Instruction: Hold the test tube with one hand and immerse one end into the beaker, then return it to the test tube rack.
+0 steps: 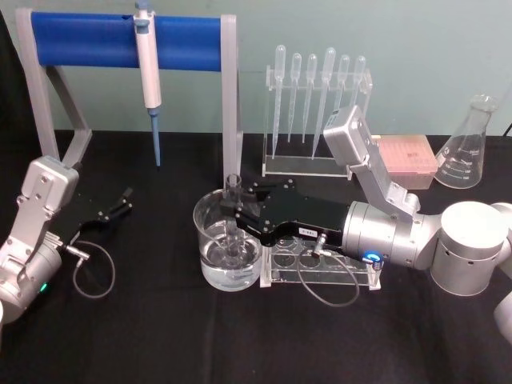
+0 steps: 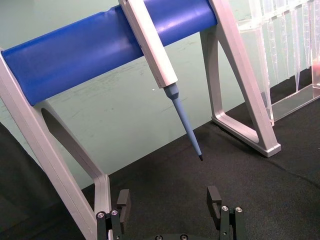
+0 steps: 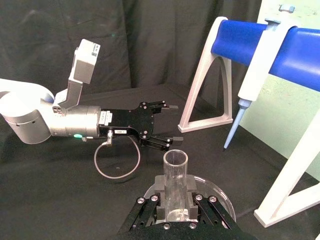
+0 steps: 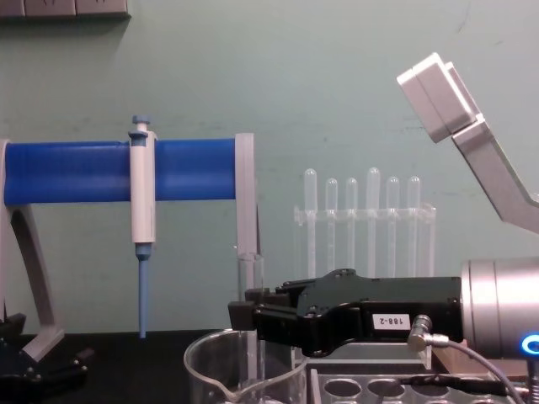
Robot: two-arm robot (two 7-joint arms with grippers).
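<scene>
Right gripper point(image 1: 233, 210) clamped on tube point(image 1: 233, 220), bottom dipped in beaker point(image 1: 210, 240). Left gripper point(image 1: 120, 202) open, parked. Risk: sideways drift knocks tube against beaker rim.

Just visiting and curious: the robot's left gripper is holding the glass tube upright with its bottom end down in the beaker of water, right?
Not quite: the right gripper holds the test tube upright, its lower end in the beaker, as the head view shows. The left gripper sits open, off to the side.
</scene>
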